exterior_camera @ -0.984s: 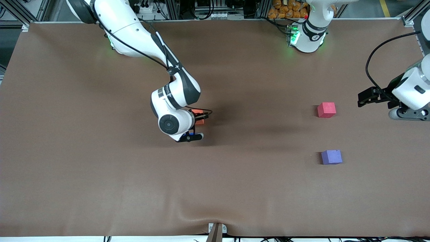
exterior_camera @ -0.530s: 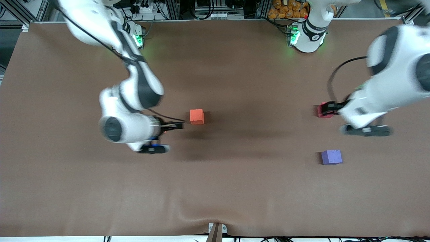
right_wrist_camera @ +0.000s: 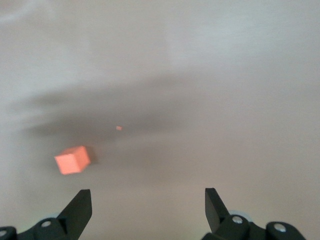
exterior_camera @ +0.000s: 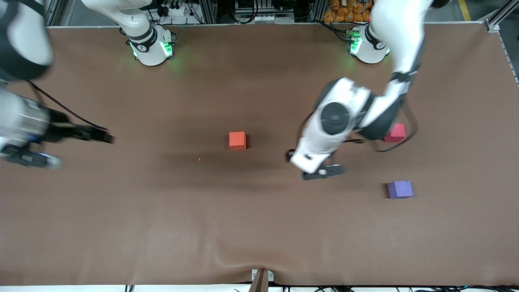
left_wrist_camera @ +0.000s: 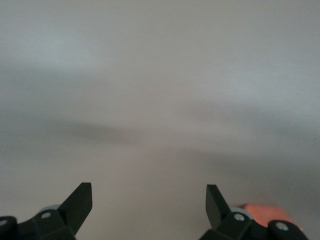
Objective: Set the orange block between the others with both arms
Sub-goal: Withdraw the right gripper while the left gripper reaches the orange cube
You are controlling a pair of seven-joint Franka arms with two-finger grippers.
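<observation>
Left claw [left_wrist_camera: 149, 206] wide open, empty, hanging over bare desk [exterior_camera: 259, 227] between the orange block [exterior_camera: 237, 140] and the pinkish-red cube [exterior_camera: 395, 133]. Right claw [exterior_camera: 106, 138] also spread open, empty, over the right arm's end of the desk, well apart from the block. Orange block sits flat; being a cube it shows no long axis, faces roughly square to the desk edges. Purple cube [exterior_camera: 400, 189] well apart from both claws. Since 0.5 s ago: right claw has drawn away from the block, left arm has swung in, elbow bent, wrist tipped down.
</observation>
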